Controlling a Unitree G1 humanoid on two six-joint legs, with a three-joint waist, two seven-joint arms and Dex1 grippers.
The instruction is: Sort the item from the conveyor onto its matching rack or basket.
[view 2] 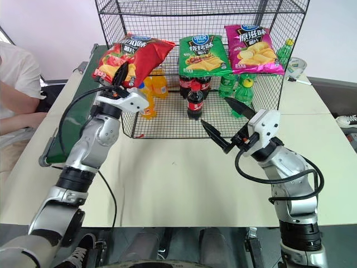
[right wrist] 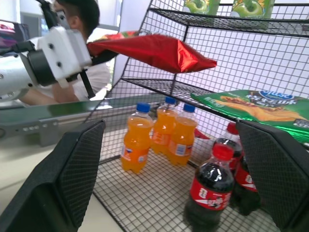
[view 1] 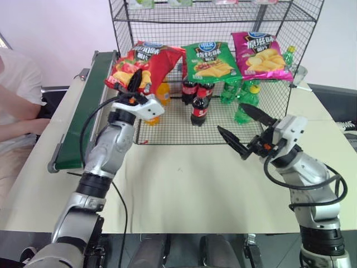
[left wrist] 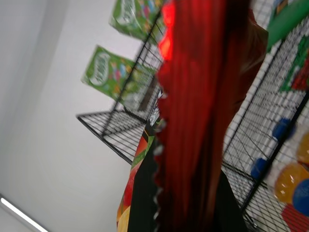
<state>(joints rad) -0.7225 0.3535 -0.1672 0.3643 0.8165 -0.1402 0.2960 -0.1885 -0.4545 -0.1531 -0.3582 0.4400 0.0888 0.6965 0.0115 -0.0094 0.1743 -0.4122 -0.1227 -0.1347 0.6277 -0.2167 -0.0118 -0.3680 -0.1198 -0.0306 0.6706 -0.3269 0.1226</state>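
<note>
The rack (view 1: 167,120) stands at the table's (view 1: 184,190) far side, with the conveyor (view 1: 83,106) running along its left. On its middle shelf lie a green bag (view 1: 209,60) and a magenta bag (view 1: 259,54); cola bottles (view 1: 198,100) and orange bottles (right wrist: 159,135) stand below. The left gripper (view 1: 134,78) is clamped on the red bag (view 1: 148,61), holding it at the shelf's left front edge. The right gripper (view 1: 245,125) hovers over the table, fingers apart.
</note>
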